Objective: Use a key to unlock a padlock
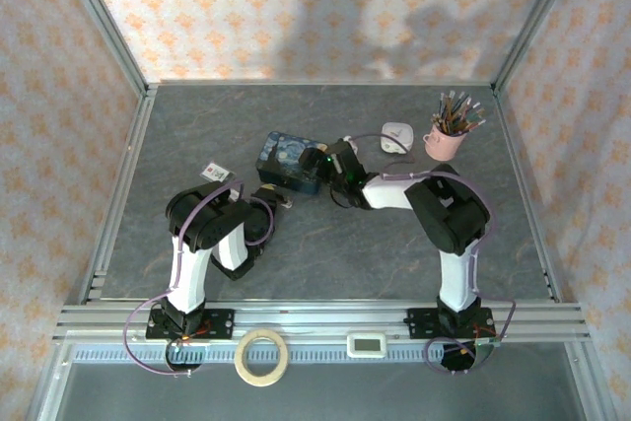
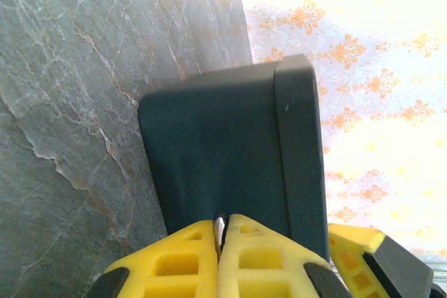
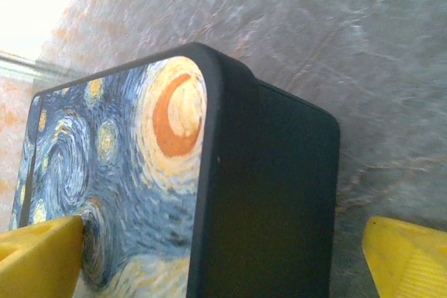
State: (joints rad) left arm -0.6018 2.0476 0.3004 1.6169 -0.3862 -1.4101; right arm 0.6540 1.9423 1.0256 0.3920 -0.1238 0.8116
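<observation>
The starry-night tin (image 1: pixel 289 160) stands mid-table. My right gripper (image 1: pixel 320 167) is at its right end, open wide. In the right wrist view its yellow fingers (image 3: pixel 42 256) stand on either side of the tin (image 3: pixel 265 193), and none of them touches it as far as I can see. My left gripper (image 1: pixel 283 200) is just in front of the tin, pointing at its dark side (image 2: pixel 223 158). It (image 2: pixel 223 225) is shut on a thin silvery sliver, the key (image 2: pixel 223 228), whose tip just pokes out near the tin's wall. The padlock is hidden.
A white round-cornered case (image 1: pixel 396 135) and a pink cup of pencils (image 1: pixel 449 137) stand at the back right. A small pale item (image 1: pixel 214 173) lies left of the tin. A tape roll (image 1: pixel 261 355) and a small display (image 1: pixel 370 344) sit on the front rail.
</observation>
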